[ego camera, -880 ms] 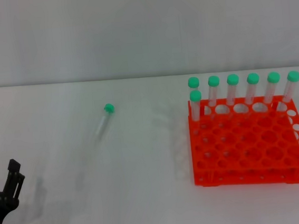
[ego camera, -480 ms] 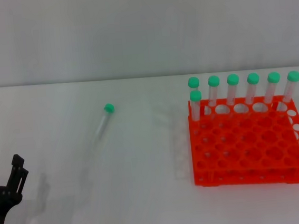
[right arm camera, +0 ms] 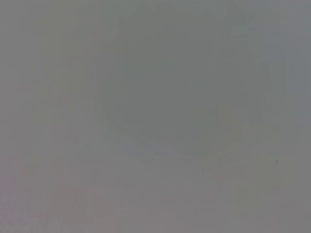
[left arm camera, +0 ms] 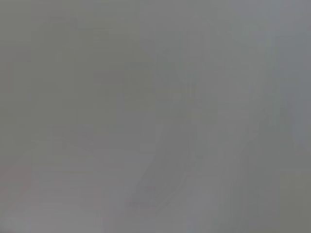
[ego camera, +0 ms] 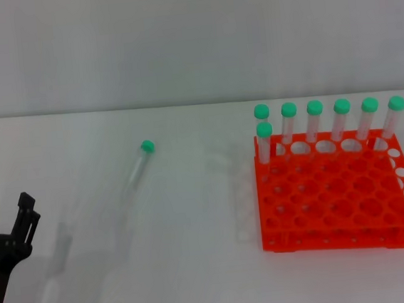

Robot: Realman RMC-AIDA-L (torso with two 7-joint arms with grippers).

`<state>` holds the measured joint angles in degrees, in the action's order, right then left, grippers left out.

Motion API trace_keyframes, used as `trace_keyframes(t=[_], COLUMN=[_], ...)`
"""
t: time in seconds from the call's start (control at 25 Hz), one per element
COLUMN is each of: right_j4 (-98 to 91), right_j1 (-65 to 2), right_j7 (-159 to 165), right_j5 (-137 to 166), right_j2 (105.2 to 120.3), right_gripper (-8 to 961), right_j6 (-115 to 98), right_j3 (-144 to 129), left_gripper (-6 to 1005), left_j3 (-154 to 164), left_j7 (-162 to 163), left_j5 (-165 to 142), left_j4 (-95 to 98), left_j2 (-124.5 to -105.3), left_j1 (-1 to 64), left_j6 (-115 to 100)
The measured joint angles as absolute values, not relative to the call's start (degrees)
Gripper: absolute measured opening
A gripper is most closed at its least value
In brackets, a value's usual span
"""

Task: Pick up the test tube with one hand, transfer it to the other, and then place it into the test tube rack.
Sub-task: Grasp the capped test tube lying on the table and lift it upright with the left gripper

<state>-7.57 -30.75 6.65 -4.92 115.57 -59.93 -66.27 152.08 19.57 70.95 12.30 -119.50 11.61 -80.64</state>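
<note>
The test tube (ego camera: 137, 165) should be grabbed at its middle by the left gripper (ego camera: 6, 215), seen open and empty.

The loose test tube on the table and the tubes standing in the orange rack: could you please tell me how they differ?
The loose test tube lies on its side on the white table; the seven racked tubes stand upright. The loose one sits alone, apart from the test tube rack, toward the left gripper; the others line the rack's far edge. All share clear bodies and green caps.
</note>
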Motion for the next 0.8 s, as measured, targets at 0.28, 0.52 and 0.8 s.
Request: trace_keyframes(t=[0.28,0.52,0.8], right_j4=[-7.49,-7.45,-7.54], right_j1=[-30.26,-30.6,-31.25], right_j7=[6.82,6.86,6.86], right_j5=[-4.92,-4.92,-4.92], right_j2=[115.58,115.51,115.48], right_gripper=[768,768,767], right_j6=[-59.93,-59.9,-59.85], right_j3=[-66.27,-66.27,-66.27], left_gripper=[773,770,771], left_j3=[150.3,149.82,159.72], left_j7=[23.98,49.85,84.41], left_j5=[71.49,67.97,56.59], left_j4=[10.81,-5.77,-27.01], left_j2=[-119.11,-117.89,-114.68], left_j1=[14.29,22.46,31.95], left_j6=[-78.63,-77.22,-74.03])
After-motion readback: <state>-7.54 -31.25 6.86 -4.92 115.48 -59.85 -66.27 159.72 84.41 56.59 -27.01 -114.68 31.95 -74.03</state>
